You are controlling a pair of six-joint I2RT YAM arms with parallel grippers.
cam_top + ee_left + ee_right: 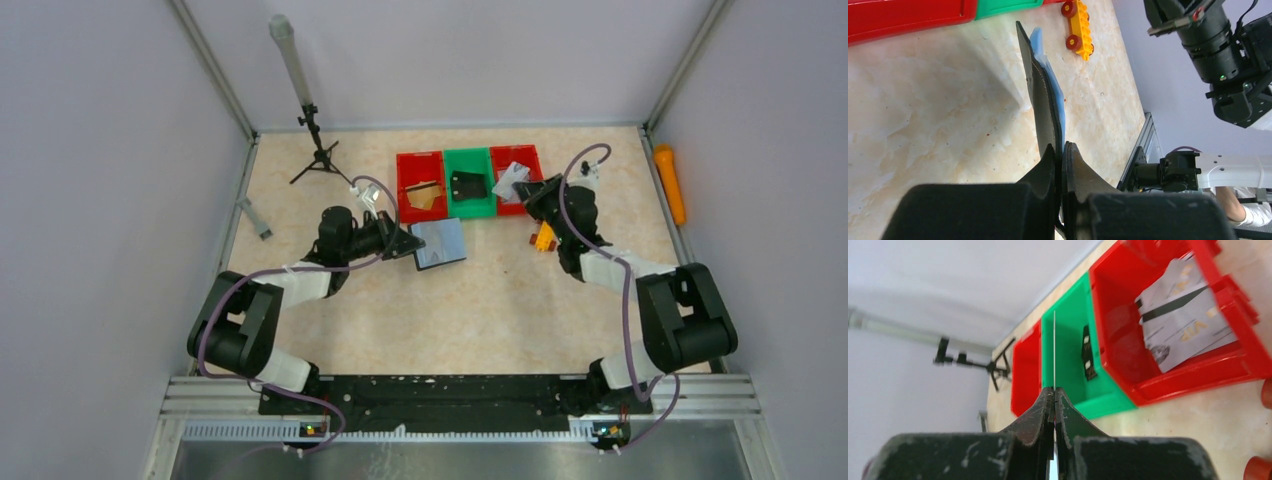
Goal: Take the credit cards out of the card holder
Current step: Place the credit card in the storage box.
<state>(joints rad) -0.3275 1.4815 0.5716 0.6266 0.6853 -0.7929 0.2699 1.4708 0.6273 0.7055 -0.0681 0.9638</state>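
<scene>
We are watching the left gripper [1062, 150] clamping the card holder [1040, 100] by one edge, holding it just in front of the green bin [1070, 365], a little to its left, pale blue inside facing up. The right gripper [1054, 390] is pinching a thin pale card [1054, 350], seen edge-on, just right of the green bin. In the red bin [1198, 375] touching the green bin's right side, grey cards [1183, 320] are lying.

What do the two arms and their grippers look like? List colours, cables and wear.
The left arm and right arm each have bulky black joint housings, white links and a looping purple-grey cable. The left gripper and right gripper have tapered matte black fingers; the right's show pale scuffs.
</scene>
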